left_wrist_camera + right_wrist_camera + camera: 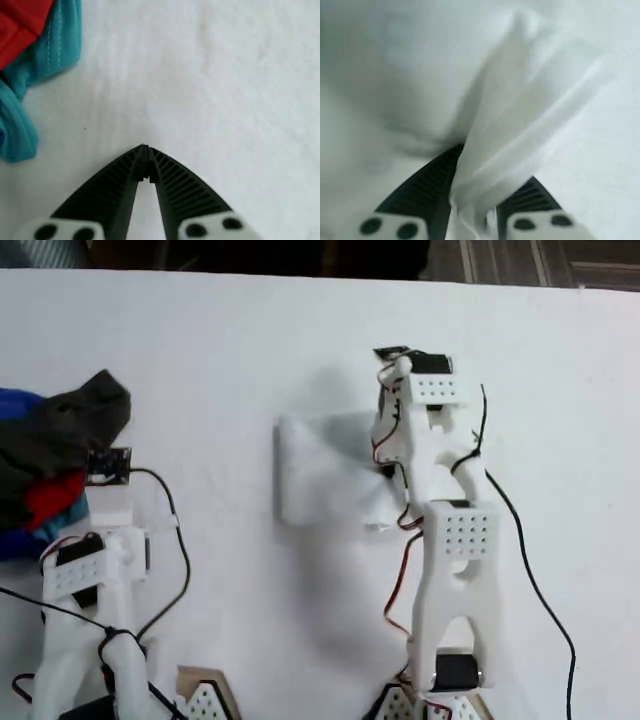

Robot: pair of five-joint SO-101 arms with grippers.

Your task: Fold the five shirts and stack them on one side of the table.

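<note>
- High view: a fixed camera off the arms, above the table [250, 330], faces steeply down. The far table edge runs along the top of the frame and the arm bases sit at the lower edge. It stands back enough to take in both arms.
- Left wrist view: mounted on the left arm, it looks along the left gripper [145, 150] onto the tabletop at close range.
- Right wrist view: mounted on the right arm, it looks past the right gripper [470, 170], very close to the white shirt [530, 110].
- Overlap, left wrist and high: the teal shirt [60, 45] and red shirt [20, 25] belong to the shirt pile [50, 450] at the high frame's left edge.
- Overlap, right wrist and high: the white shirt, at the high frame's centre.
</note>
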